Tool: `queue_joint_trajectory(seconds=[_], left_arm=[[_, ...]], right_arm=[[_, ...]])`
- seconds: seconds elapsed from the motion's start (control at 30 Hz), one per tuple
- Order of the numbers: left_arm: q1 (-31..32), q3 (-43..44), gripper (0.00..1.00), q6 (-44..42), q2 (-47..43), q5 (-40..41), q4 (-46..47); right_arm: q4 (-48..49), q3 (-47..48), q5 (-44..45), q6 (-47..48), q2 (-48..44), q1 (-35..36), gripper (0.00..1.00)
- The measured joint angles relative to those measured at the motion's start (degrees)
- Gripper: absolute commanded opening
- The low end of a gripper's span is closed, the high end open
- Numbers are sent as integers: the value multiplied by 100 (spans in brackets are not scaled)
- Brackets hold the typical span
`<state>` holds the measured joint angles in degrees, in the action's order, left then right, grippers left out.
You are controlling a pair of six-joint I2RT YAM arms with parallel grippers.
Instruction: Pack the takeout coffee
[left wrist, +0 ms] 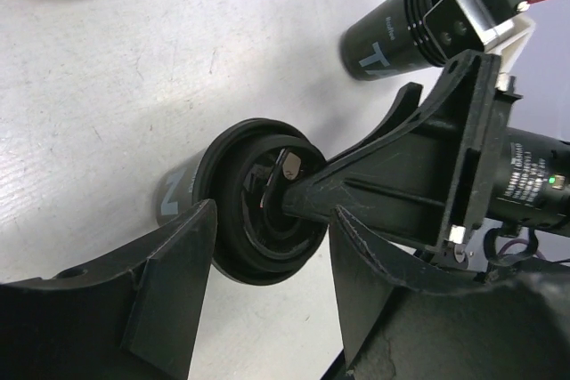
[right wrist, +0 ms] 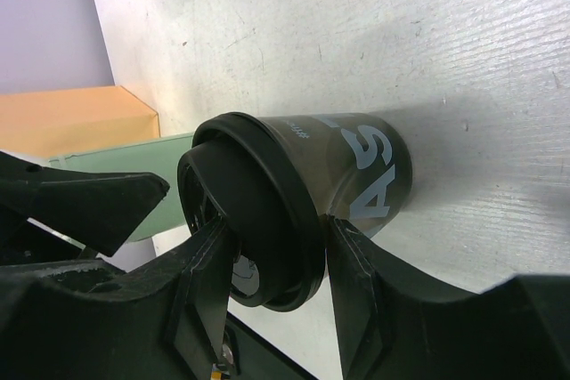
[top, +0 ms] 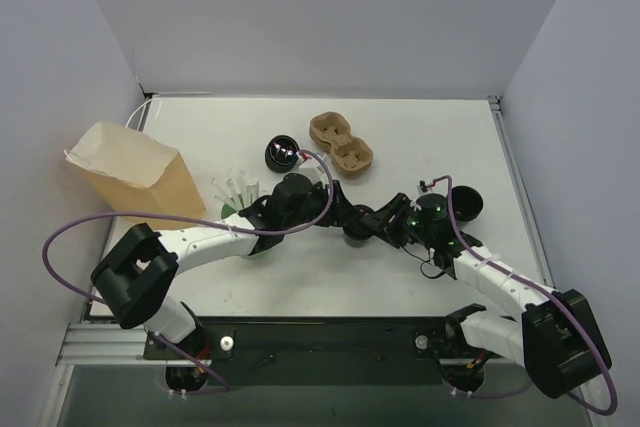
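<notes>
Reaching inward, meeting left arm [top: 210, 239], right jaws apparently pinch takeout coffee [right wrist: 356, 175].

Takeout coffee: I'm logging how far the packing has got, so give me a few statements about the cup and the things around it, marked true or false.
1. The takeout coffee has its black lid on. True.
2. It is inside the paper bag. False: it is on the table, between the left gripper and the right gripper.
3. The right gripper's fingers sit on either side of the lid. True.
4. The cardboard carrier holds a cup. False: both wells are empty.
5. White straws stick out of the green cup. True.
</notes>
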<state>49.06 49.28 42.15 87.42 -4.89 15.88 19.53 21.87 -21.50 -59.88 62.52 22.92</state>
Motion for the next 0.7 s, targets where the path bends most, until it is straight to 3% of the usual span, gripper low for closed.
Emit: queue_joint_trajectory(seconds=[0.43,0.7], left_arm=[[2,15,56,-87,487,181,-17],[63,46,53,-105,516,262,-24]], right_arm=[[-39,22,-24,7,0,2,36],[-382,186,-42,201,-52,-20,50]])
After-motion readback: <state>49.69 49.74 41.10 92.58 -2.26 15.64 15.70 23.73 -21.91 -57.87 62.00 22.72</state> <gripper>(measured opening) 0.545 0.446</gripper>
